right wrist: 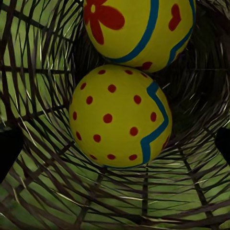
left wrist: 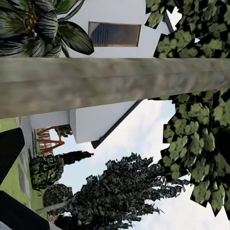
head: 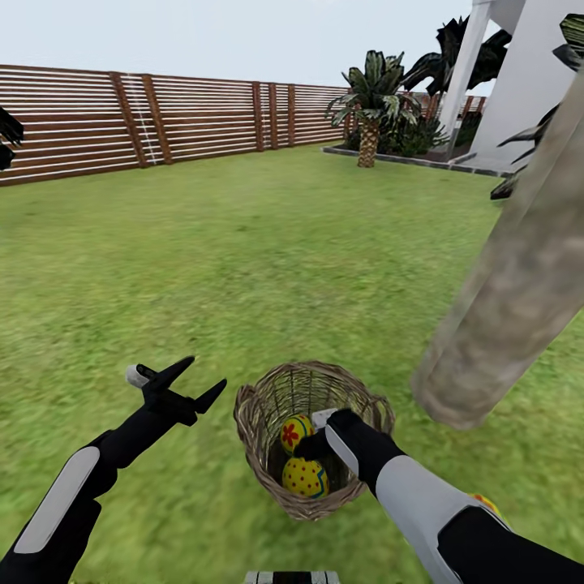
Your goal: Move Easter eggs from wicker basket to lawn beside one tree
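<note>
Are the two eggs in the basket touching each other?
Touching. In the right wrist view the flower egg rests against the dotted egg, with no gap where they meet, inside the basket.

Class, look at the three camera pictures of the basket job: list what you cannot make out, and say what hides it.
- Right gripper, head view: its jaws are down in the wicker basket, hidden by the wrist.
- Object by the right forearm, head view: a yellow-orange sliver, mostly hidden by the arm.
- Tree: trunk cut off by the edge.
- Flower egg, right wrist view: cropped.
</note>
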You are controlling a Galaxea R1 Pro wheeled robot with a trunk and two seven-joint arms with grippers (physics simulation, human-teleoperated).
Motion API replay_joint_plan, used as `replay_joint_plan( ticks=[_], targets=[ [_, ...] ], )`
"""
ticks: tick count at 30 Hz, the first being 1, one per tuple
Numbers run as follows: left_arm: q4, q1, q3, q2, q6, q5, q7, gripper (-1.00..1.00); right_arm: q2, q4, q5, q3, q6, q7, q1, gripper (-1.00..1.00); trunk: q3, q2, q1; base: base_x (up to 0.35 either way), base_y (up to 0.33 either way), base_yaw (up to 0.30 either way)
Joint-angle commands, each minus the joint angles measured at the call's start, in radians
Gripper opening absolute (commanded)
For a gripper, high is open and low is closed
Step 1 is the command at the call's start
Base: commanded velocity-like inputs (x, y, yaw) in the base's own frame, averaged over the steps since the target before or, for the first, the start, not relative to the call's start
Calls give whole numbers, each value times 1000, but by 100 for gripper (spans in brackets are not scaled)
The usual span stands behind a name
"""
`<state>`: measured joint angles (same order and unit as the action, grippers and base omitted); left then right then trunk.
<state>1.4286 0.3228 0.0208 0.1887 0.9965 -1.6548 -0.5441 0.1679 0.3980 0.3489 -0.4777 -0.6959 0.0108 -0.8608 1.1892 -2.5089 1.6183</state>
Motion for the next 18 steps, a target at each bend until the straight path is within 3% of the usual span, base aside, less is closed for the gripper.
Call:
replay_joint_plan(
  ticks=[1,18],
  targets=[
    [0,1,1,0,5,1,-3,100,-1,1,1,-5,-4,1,0,100,5,-1,0,0,0,0],
    [-1,1,1,0,5,0,-3,100,1,-12,4,-2,2,-37,-32,100,70,-5,8,0,0,0]
  ],
)
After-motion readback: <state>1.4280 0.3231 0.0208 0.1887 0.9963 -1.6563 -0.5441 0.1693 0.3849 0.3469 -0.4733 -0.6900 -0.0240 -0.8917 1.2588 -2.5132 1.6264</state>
